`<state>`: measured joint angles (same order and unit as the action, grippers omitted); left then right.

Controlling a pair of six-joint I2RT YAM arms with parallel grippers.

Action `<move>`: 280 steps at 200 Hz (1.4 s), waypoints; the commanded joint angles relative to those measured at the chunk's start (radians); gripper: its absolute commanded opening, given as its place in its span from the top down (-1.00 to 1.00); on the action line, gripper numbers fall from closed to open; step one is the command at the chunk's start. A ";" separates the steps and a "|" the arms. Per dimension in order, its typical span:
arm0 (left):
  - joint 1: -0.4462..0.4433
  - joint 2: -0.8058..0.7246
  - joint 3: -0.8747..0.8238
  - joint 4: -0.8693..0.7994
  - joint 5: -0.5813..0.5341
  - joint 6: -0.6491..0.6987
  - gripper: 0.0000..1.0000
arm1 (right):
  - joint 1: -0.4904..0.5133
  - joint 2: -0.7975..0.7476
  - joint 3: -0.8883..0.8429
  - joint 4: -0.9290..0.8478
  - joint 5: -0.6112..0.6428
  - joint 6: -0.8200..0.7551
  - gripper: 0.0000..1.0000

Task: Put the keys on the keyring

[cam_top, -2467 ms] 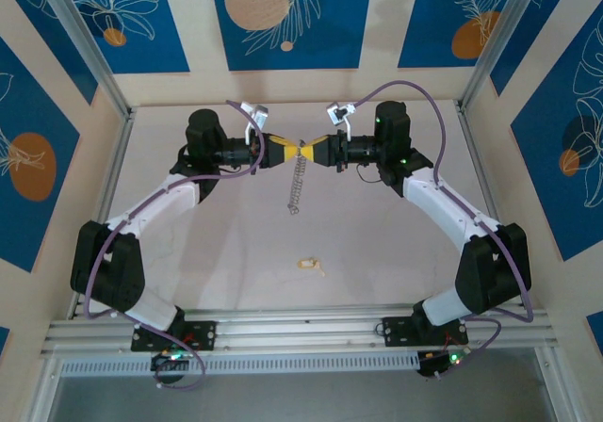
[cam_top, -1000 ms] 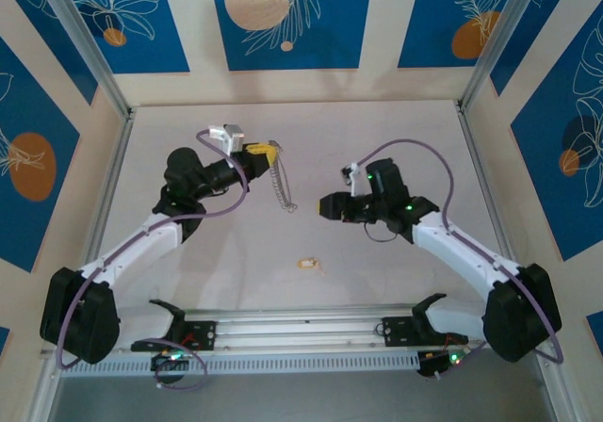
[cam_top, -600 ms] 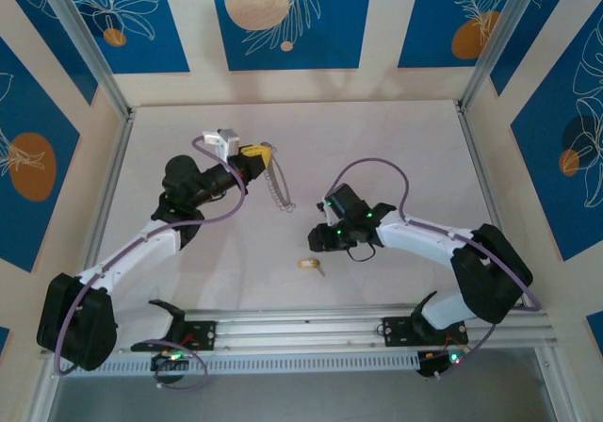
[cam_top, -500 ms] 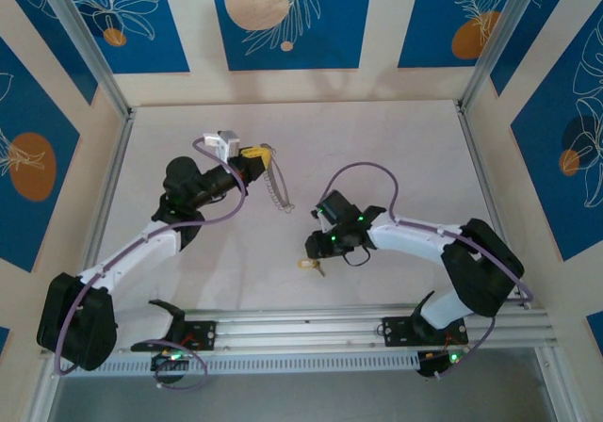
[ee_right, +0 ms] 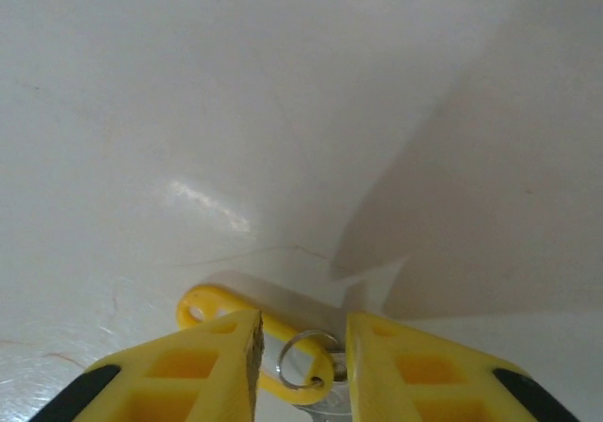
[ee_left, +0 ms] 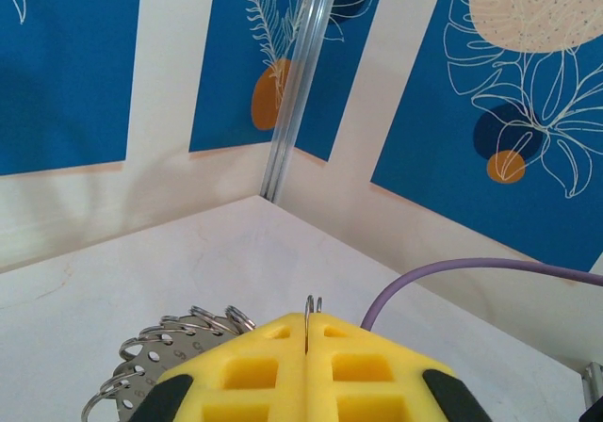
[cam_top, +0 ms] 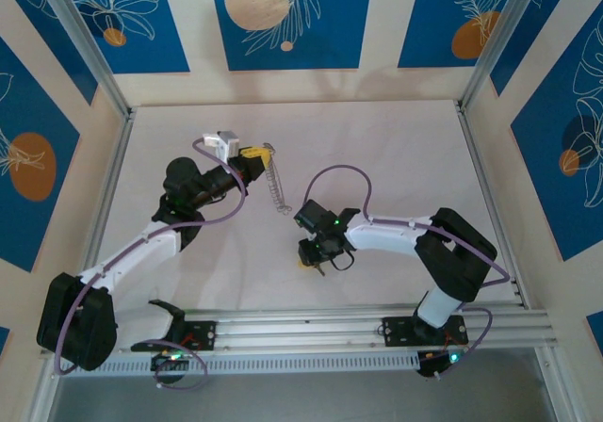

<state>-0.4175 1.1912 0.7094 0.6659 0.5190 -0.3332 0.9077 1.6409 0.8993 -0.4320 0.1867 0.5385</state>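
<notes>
Keyring [cam_top: 274, 183] dangling below the left gripper [ee_left: 308, 323], pinched tight in its closed tips, right gripper [ee_right: 301, 337] down low, jaws part-open, key [ee_right: 212, 301] lying between them.

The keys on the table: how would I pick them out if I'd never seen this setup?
Look at the pale table, near its front middle, under the right pincer. There lie the keys: a tiny yellow oval piece with a small silver loop. Unlike the keyring, a long chain-like hoop hanging from the left pincer, they are small and yellow.
</notes>
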 commanded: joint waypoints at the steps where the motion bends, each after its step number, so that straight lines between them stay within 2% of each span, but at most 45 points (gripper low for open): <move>1: -0.007 -0.005 0.026 0.064 0.006 -0.003 1.00 | 0.007 0.012 0.020 -0.043 0.033 -0.012 0.45; 108: -0.007 0.008 0.039 0.061 0.015 -0.020 1.00 | 0.009 -0.037 -0.007 -0.036 0.024 -0.019 0.48; 225: -0.007 -0.001 0.039 0.051 0.020 -0.026 1.00 | 0.011 -0.035 -0.046 -0.010 0.003 -0.015 0.43; 254: -0.007 -0.002 0.039 0.051 0.021 -0.029 1.00 | 0.009 -0.036 -0.045 -0.005 0.004 -0.013 0.46; 280: -0.008 -0.004 0.038 0.051 0.023 -0.030 1.00 | 0.004 -0.036 -0.045 -0.001 0.001 -0.015 0.60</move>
<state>-0.4175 1.1999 0.7120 0.6659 0.5228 -0.3485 0.9108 1.6196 0.8673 -0.4339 0.2024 0.5270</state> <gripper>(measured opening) 0.049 0.231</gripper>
